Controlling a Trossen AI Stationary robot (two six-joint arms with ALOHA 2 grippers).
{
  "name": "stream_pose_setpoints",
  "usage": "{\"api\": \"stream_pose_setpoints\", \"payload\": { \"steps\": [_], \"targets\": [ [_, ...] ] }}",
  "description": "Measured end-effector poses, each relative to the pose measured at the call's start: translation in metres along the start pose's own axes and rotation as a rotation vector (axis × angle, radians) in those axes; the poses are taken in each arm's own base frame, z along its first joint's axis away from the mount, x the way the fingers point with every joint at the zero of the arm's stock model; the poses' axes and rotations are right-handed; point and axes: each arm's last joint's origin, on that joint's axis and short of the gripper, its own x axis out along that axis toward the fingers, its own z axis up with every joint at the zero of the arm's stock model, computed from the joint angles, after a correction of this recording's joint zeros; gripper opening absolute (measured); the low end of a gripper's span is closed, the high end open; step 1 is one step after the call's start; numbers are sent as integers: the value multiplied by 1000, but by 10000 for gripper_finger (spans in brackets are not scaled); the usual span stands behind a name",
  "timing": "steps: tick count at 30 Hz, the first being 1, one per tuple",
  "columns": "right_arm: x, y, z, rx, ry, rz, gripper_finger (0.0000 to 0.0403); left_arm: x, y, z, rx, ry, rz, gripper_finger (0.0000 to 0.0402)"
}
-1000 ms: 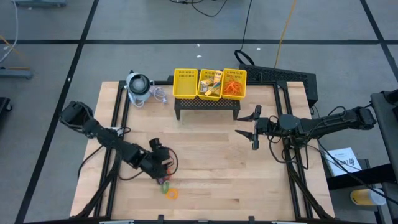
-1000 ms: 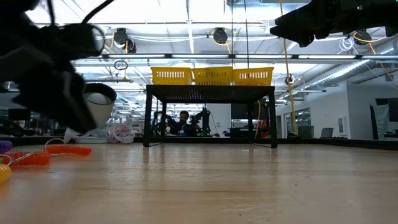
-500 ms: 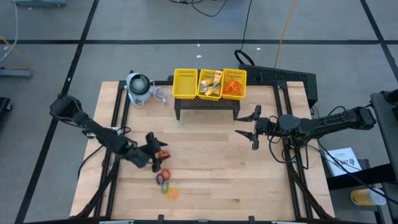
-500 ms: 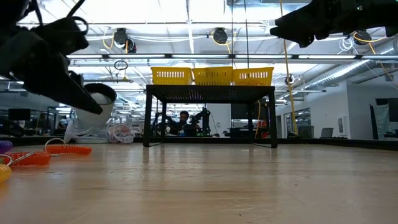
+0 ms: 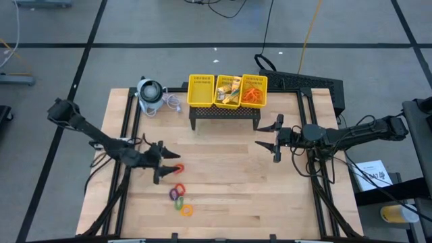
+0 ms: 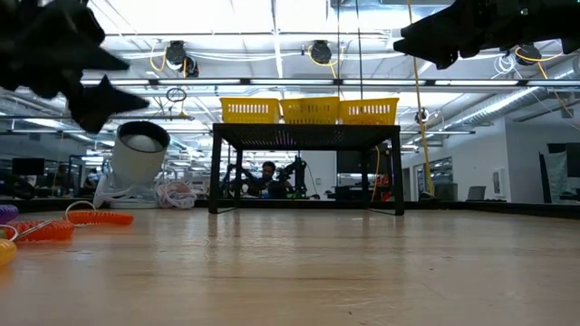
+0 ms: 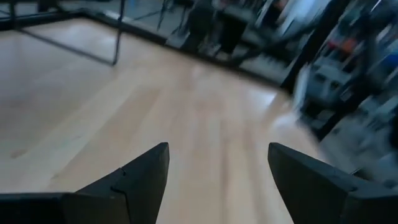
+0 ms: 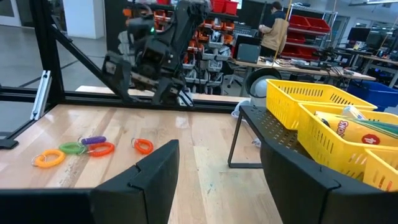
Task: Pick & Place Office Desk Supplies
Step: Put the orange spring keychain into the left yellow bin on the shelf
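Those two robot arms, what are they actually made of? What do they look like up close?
Both arms are dark, almost black, built from slim jointed segments with thin black cables running along them. Each ends in a hand with two pointed, wedge-shaped black fingers: the left hand and the right hand. No markings are visible.
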Motion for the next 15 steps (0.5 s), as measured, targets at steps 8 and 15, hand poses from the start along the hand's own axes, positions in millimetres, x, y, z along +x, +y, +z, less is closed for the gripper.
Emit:
{"api": "stream_pose_setpoints", "payload": {
  "steps": [8, 15],
  "targets": [
    [0, 0, 0, -2, 0, 0, 215, 1, -7, 1, 35, 109, -47, 282],
    [0, 0, 0, -7, 0, 0, 215, 12, -17, -10, 97, 397, 51, 282]
  ]
}}
